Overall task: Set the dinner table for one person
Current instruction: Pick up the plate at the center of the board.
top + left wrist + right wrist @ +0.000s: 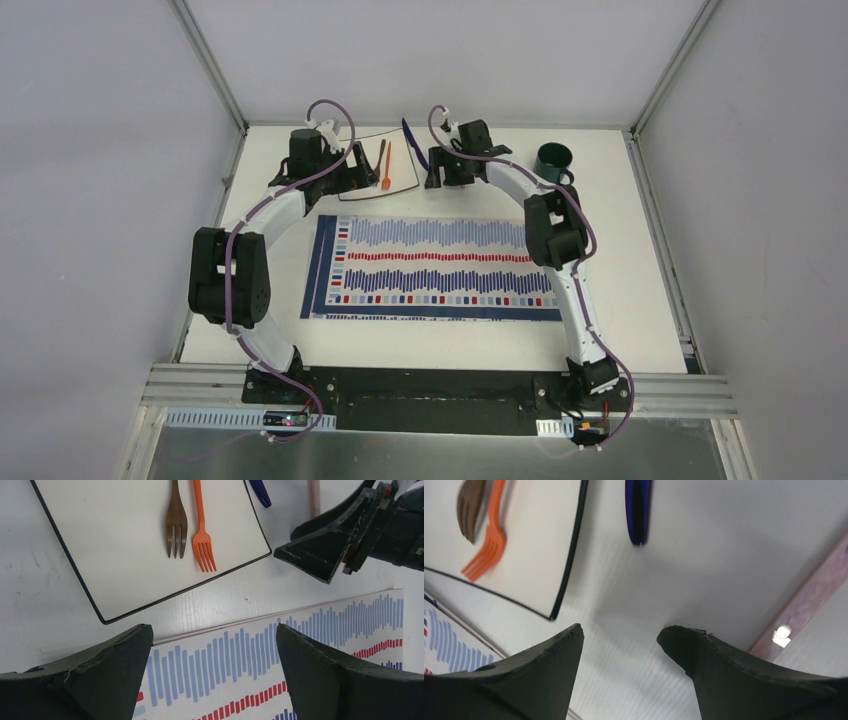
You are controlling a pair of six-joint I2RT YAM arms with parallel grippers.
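The white dinner table [640, 250] carries a blue-, red- and white-striped placemat [435, 265] in the middle. Behind it lies a square white plate [402, 165] with a black rim, and on it a brown fork [176, 520] and an orange fork [202, 535] lie side by side. A blue utensil [413, 143] lies just right of the plate. My left gripper [212, 630] is open and empty, over the plate, left of the forks. My right gripper [621, 630] is open and empty over bare table right of the plate.
A dark green cup [553, 160] stands at the back right of the table. A pink stick-like thing [314, 497] lies beside the blue utensil, near my right gripper's fingers [320, 555]. The two grippers are close together at the back of the table.
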